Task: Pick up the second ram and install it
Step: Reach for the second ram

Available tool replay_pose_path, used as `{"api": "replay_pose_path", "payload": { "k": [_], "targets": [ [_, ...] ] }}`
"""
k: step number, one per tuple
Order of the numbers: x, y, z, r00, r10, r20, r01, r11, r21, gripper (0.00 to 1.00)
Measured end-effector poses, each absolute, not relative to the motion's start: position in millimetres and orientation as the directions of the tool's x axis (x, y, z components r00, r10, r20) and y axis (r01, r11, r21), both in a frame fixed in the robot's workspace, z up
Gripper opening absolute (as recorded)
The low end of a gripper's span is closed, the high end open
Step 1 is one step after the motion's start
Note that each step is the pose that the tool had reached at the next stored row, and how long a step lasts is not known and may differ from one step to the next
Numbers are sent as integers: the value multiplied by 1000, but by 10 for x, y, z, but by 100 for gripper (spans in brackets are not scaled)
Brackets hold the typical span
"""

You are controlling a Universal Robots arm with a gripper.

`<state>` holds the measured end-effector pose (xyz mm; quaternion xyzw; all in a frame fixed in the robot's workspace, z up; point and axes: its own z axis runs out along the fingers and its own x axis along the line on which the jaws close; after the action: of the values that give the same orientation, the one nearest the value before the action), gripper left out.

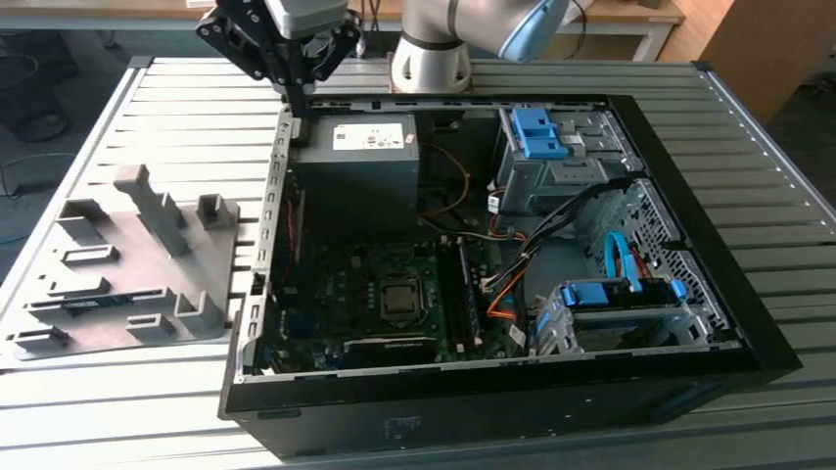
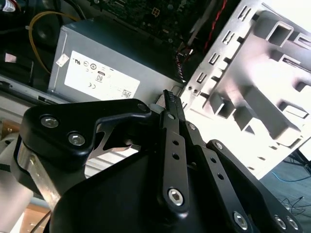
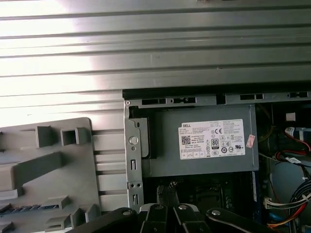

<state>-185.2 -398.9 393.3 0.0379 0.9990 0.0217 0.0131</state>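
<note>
Exterior view: your pincer point(image 1: 298, 130) narrow, empty, over power supply point(image 1: 359, 166) corner; second ram point(image 1: 81, 306) well apart from it, in grey holder point(image 1: 155, 217).

Your desk point(image 1: 731, 117) is ribbed grey metal. Behind it you have a pale wooden table point(image 1: 640, 15) and a dark floor point(image 1: 812, 137).

The arm point(image 1: 451, 39) reaches across with its wrist pointing downward, jaws pressed together at the tips.
</note>
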Motion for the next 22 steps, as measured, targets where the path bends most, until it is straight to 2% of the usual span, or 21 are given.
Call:
{"api": "replay_pose_path", "payload": {
  "k": [22],
  "targets": [
    [-2248, -3989, 3932, -997, 76, -24, 75, 996, 44, 10]
  ]
}}
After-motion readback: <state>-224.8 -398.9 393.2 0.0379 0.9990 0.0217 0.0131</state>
